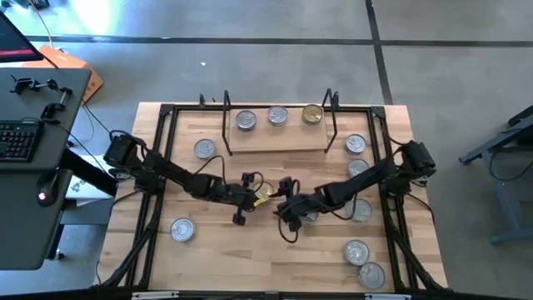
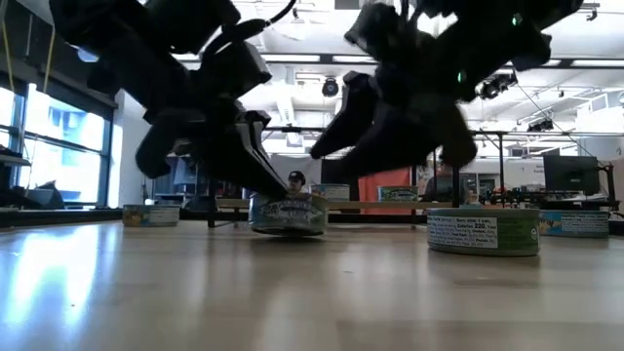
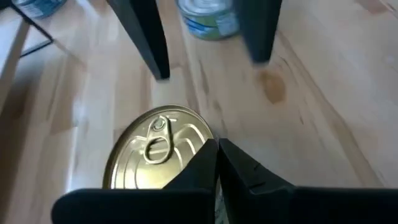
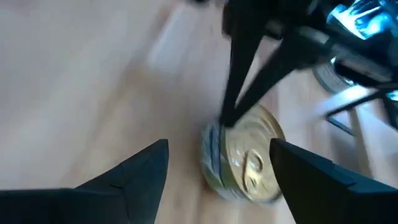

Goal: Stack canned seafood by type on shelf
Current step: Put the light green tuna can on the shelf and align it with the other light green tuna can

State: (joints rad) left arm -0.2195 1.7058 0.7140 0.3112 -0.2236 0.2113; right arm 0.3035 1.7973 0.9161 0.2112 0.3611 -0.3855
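A gold-lidded tin [image 1: 263,197] stands on the tabletop near the middle; its ring-pull lid shows in the left wrist view [image 3: 158,155] and the right wrist view [image 4: 249,158]. My left gripper [image 1: 251,195] is shut and meets the tin's edge. My right gripper [image 1: 283,198] is open just right of the tin, with its fingers [image 4: 146,171] either side of it and apart from it. The shelf [image 1: 277,137] lies at the far side. Its board carries two silver tins [image 1: 246,121] and one gold tin [image 1: 312,114]. My left gripper [image 3: 217,152] has its shut fingertips against the gold tin's lid rim [image 3: 204,138], on the side toward my left arm. The fingers [image 4: 231,93] slant down onto it from above and from the table's left. The tin is tilted on the table [image 2: 290,214].
Several silver tins lie about the table: two on the left [image 1: 204,148], [image 1: 181,229], more along the right side [image 1: 356,144], [image 1: 361,210], [image 1: 356,250]. One tin [image 2: 483,232] sits close to my right arm. Black frame rails [image 1: 158,167] border the tabletop, and the shelf's wire loops [image 1: 331,112] stand upright.
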